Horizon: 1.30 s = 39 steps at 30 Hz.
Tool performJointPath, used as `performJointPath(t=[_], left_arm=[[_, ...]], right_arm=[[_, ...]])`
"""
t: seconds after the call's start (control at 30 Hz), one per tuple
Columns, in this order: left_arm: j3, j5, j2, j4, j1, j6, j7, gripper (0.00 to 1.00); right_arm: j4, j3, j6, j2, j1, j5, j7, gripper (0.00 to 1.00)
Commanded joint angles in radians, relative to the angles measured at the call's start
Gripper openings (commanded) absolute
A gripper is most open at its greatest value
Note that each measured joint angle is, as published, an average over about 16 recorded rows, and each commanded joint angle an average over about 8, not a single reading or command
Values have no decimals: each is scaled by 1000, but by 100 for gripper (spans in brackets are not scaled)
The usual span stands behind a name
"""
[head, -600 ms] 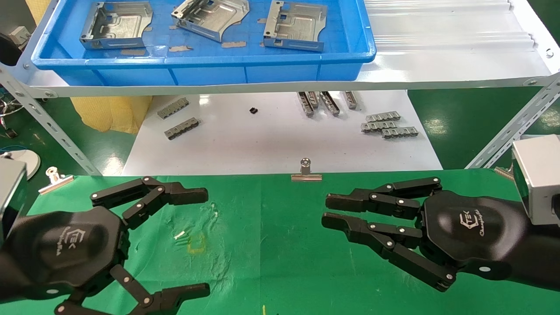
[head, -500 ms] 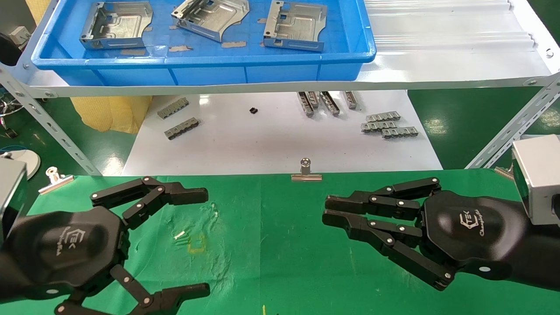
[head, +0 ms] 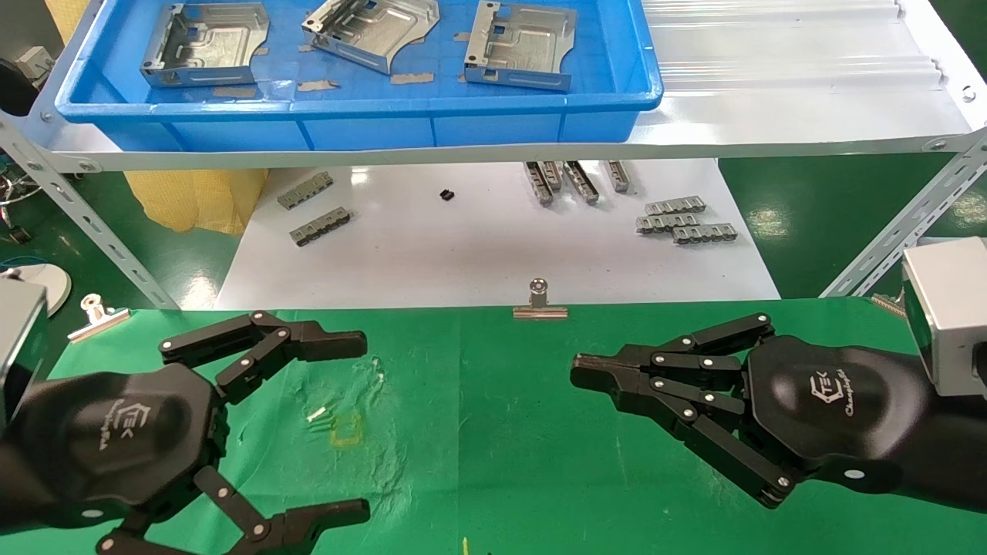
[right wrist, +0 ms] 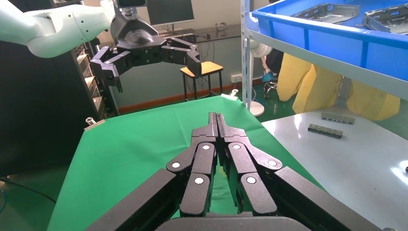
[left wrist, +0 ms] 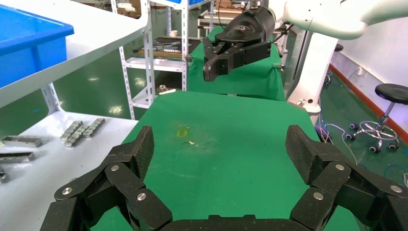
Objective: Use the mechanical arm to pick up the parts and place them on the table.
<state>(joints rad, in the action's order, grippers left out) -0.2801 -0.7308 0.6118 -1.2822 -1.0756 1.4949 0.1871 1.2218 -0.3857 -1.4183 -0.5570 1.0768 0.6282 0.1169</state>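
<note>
Three silver parts (head: 204, 42) (head: 370, 27) (head: 520, 42) lie in a blue tray on the shelf at the back; two of them also show in the right wrist view (right wrist: 327, 10). My left gripper (head: 361, 425) hovers open and empty over the left side of the green table (head: 493, 462); its wrist view (left wrist: 222, 144) shows bare cloth between the spread fingers. My right gripper (head: 578, 374) hovers over the table's right side, shut and empty, with its fingertips pressed together in its wrist view (right wrist: 216, 118). Both grippers are far from the parts.
The blue tray (head: 347, 108) stands on a white ribbed shelf (head: 771, 77) with slanted metal legs (head: 77, 216). Below it lies a white board (head: 478, 254) with small grey slotted strips (head: 682, 220). Binder clips (head: 540, 304) (head: 96, 316) sit on the table's far edge.
My right gripper's fingers have closed together from slightly apart to fully shut. The left gripper has not moved.
</note>
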Motion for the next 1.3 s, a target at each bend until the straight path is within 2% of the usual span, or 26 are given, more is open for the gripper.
performJointPath(t=[0.03,0.37,0.4,0.5,0.63,0.67,0.83,0.97,1.23,1.27,1.3], left_arm=[[0,0,0,0,0,0,0,100],[0,-2,2,3,-10,-1,2,100],[-2,-6,4,5,-19,-2,3,100],[-9,-33,20,26,-74,-9,7,100],[-36,-110,77,111,-217,-31,13,100],[-47,-136,99,146,-262,-39,13,100],[-107,-283,232,407,-505,-104,-13,100],[-145,-398,345,653,-671,-234,-66,100],[-196,-544,546,1030,-871,-556,-135,100],[-201,-555,566,1064,-886,-587,-139,94],[-205,-564,583,1094,-898,-613,-143,81]], right_arm=[[0,0,0,0,0,0,0,0],[0,0,0,0,0,0,0,0],[0,0,0,0,0,0,0,5],[0,0,0,0,0,0,0,43],[0,0,0,0,0,0,0,93],[0,0,0,0,0,0,0,100],[0,0,0,0,0,0,0,100],[0,0,0,0,0,0,0,100],[0,0,0,0,0,0,0,100],[0,0,0,0,0,0,0,100],[0,0,0,0,0,0,0,100]])
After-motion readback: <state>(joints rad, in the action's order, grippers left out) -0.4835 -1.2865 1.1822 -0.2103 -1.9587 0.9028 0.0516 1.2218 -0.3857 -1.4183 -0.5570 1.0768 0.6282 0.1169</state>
